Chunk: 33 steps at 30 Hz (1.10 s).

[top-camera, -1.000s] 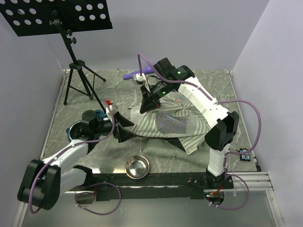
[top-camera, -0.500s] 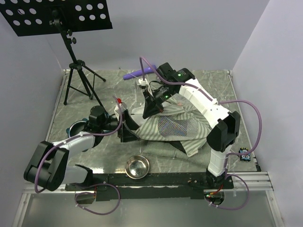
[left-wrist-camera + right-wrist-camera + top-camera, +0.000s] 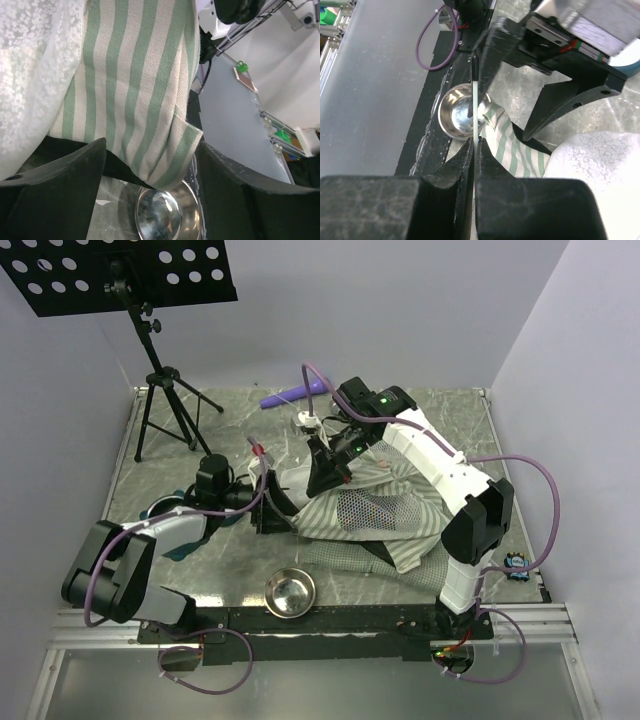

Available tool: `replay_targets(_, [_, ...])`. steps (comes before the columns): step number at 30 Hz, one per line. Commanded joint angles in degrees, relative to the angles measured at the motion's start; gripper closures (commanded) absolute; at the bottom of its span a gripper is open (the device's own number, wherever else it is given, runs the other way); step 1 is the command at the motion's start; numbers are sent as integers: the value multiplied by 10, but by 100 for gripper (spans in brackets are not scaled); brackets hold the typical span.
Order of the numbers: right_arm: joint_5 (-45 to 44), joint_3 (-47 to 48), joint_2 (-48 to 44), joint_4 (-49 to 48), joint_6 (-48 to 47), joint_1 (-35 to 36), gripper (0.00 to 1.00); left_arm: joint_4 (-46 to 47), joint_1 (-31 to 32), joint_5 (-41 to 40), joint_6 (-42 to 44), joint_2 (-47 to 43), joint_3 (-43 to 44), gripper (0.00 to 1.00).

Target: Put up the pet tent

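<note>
The bench (image 3: pixel 440 410) is lit brightly and evenly from above, and only soft, short shadows are cast under the arms. Glare is seen in the steel bowl (image 3: pixel 290 592). In the left wrist view the white mesh (image 3: pixel 30 60) is well exposed and the dark fingers (image 3: pixel 55 180) are blurred. In the right wrist view the near fingers (image 3: pixel 445 200) are out of focus, while the thin pole (image 3: pixel 477 107) is shown fairly sharply.

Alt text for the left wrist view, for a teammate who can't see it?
The open left gripper straddles a green-and-white striped corner of the pet tent, with white mesh at left. A steel bowl sits below.
</note>
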<state>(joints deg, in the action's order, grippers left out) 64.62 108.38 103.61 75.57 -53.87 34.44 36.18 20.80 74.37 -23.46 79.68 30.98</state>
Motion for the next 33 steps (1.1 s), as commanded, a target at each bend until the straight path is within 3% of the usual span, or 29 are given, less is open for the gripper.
replay_targets(1, [17, -7, -38, 27, -25, -10, 100, -30, 12, 54, 33, 20, 33, 27])
replay_targets(7, [16, -8, -40, 27, -27, -13, 100, -153, 22, 77, 146, 45, 79, 60])
replay_targets(10, [14, -10, -39, 29, -30, -13, 100, -322, 25, 94, 293, 65, 132, 81])
replay_targets(11, [13, -11, -39, 30, -30, -14, 100, -441, 26, 101, 365, 78, 159, 93])
replay_targets(13, [9, -15, -39, 35, -32, -15, 100, -675, 25, 117, 553, 115, 225, 99])
replay_targets(16, [-9, -36, -45, 42, -41, -17, 100, -1147, 9, 176, 1042, 224, 329, 99])
replay_targets(17, [-22, -47, -48, 41, -41, -18, 100, -1148, -4, 178, 1006, 231, 331, 99])
replay_targets(20, [-71, -87, -60, 29, -34, -17, 100, -1147, -31, 137, 1032, 196, 338, 99])
replay_targets(25, [-121, -111, -57, 39, -8, -17, 100, -1137, -51, 98, 926, 175, 384, 99])
replay_targets(27, [-123, -121, -65, 25, 8, -17, 100, -1033, -52, 54, 703, 149, 382, 99])
replay_targets(29, [-115, -127, -74, 8, 27, -17, 100, -802, -38, -65, 436, 67, 349, 99])
replay_targets(31, [-107, -122, -75, 3, 43, -17, 100, -715, -13, -245, 314, -19, 314, 99])
replay_targets(33, [-99, -117, -74, 5, 48, -17, 100, -720, -22, -239, 308, -54, 309, 99])
